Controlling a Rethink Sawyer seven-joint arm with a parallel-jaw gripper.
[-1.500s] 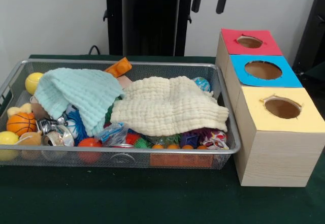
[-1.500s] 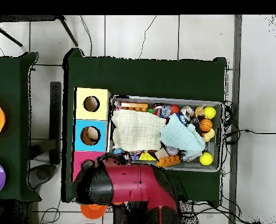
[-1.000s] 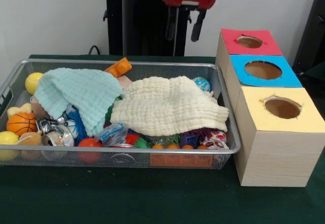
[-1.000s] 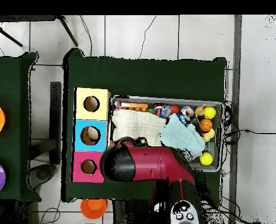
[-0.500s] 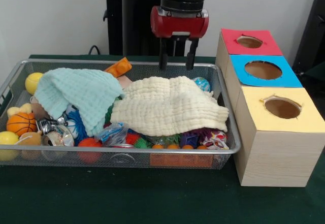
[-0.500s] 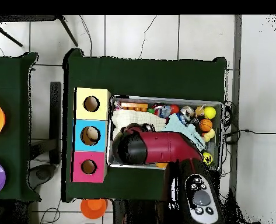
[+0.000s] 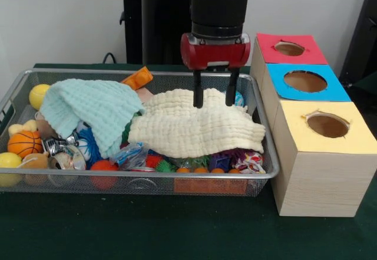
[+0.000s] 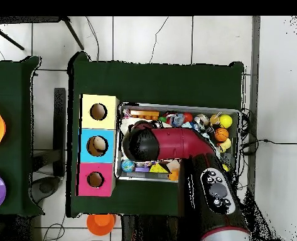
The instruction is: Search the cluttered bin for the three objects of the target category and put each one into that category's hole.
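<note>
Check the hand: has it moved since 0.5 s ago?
Yes. The hand has come down and further in over the bin: its open fingertips, earlier level with the cluttered bin's far rim, now hang just above the cream cloth.

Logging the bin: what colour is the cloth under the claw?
Cream, with a crinkled weave; the cloth shows best in the front view, beneath the open claw.

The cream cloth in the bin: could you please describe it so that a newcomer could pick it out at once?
Start at the wire mesh bin left of the coloured boxes. In its right half, right under the open gripper, lies the cream cloth, spread over the toys. Its neighbour is a mint-green cloth further left; this one is pale yellow-white and nearer the boxes.
</note>
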